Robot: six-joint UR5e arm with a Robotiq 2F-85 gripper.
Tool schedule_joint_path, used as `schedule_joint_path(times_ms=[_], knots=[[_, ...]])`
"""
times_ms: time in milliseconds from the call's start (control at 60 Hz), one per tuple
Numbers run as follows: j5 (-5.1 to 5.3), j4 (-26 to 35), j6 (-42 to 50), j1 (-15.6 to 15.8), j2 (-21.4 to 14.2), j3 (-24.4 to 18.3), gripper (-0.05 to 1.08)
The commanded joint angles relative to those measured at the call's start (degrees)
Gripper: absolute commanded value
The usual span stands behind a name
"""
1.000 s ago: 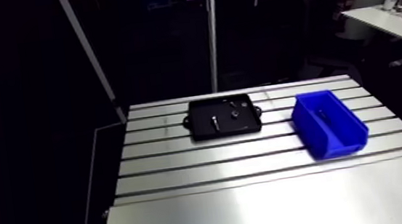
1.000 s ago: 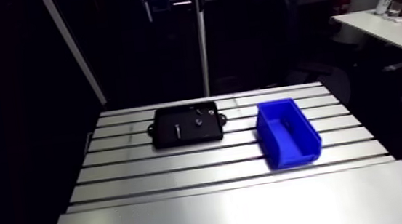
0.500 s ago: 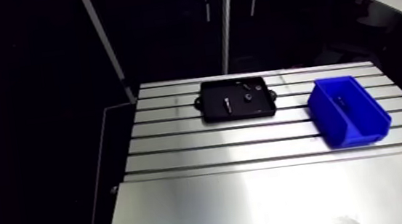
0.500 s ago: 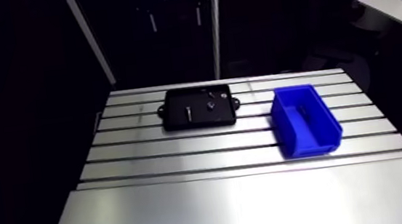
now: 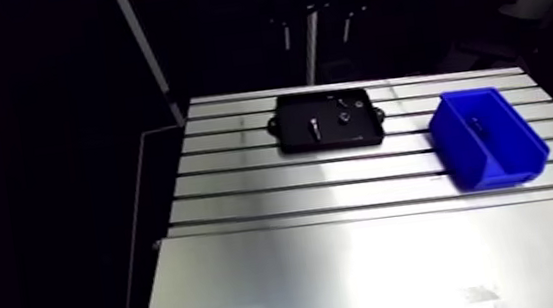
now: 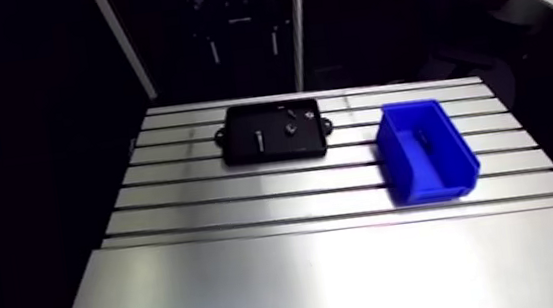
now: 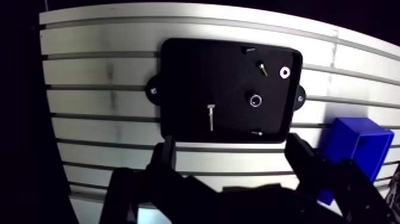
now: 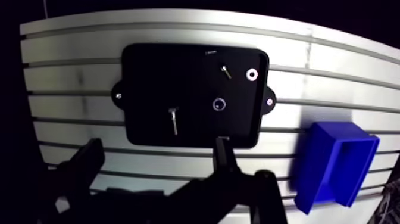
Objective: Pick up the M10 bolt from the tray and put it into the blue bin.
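A black tray (image 7: 196,71) lies on the slotted table, with a blue bin (image 5: 490,136) to its right in the arm view. A silver bolt (image 7: 211,117) rests in the tray, crosswise, on the side nearer the gripper. In the wrist view my gripper (image 7: 232,146) hovers high above the tray's near edge, open, with nothing between its dark fingers (image 7: 168,149). The bolt lies just ahead of the gap. In the arm view the bolt (image 5: 313,126) is a small bright sliver, and the gripper shows dark at the top.
Also in the tray are a white washer (image 7: 284,72), a dark ring-shaped nut (image 7: 255,100) and a small screw (image 7: 261,67). A small dark part (image 5: 475,124) lies inside the bin. A smooth metal plate (image 5: 376,275) covers the table's near part.
The whole arm view has shifted, so the camera has moved. Tray, bolt and bin stay where they were on the table.
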Motion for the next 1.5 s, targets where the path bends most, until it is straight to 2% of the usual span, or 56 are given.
schedule_joint_path(times_ms=[17,333,483,500,783,1117,1200,1500], knots=[[0.09,-1.3,-0.1,0.0,1.4,1.5,0.01],[-0.08,-3.5,0.0,-0.1,1.5,4.8,0.04],[-0.16,-5.2,0.1,-0.1,1.6,6.7,0.15],[-0.08,-5.8,0.1,-0.1,1.7,7.2,0.21],[-0.08,-7.6,0.1,-0.2,2.8,9.2,0.36],[0.01,-8.5,0.1,-0.4,4.2,9.7,0.42],[0.01,-8.6,0.1,-0.5,4.7,9.9,0.47],[0.02,-8.6,0.2,-0.5,5.8,10.1,0.49]])
